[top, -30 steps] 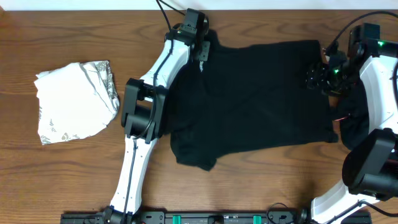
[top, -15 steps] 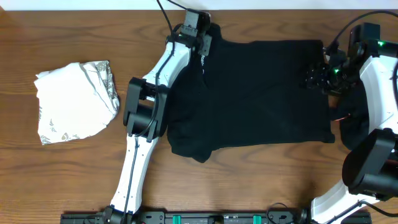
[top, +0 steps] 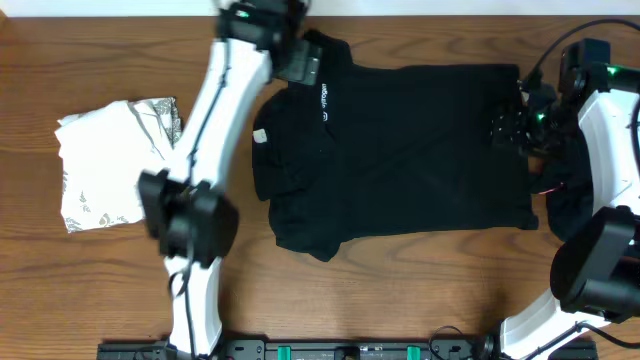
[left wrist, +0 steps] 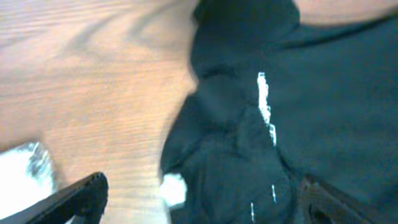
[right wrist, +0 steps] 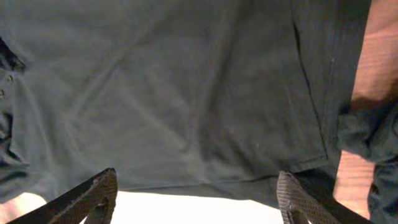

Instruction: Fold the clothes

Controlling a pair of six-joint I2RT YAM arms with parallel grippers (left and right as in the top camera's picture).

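Note:
A black short-sleeved shirt [top: 410, 150] lies spread across the middle of the table, its small white logo [top: 326, 97] and a white tag [top: 260, 136] showing at its left end. My left gripper [top: 303, 63] hovers open over the shirt's top left corner and holds nothing. The left wrist view shows the logo [left wrist: 264, 106] and tag [left wrist: 173, 188] between its wide-spread fingers [left wrist: 78, 198]. My right gripper [top: 510, 125] is open at the shirt's right edge. In the right wrist view the shirt's hem [right wrist: 205, 183] runs just above its fingertips [right wrist: 99, 193].
A folded white, grey-printed garment [top: 120, 160] lies at the left of the table. Another black garment [top: 572, 205] is bunched under the right arm at the right edge. The left arm [top: 205, 130] crosses between the white garment and the shirt.
The left gripper has opened and let go of the shirt. Its arm has swung left and back, uncovering the shirt's left end with logo and tag. The right arm has stayed put.

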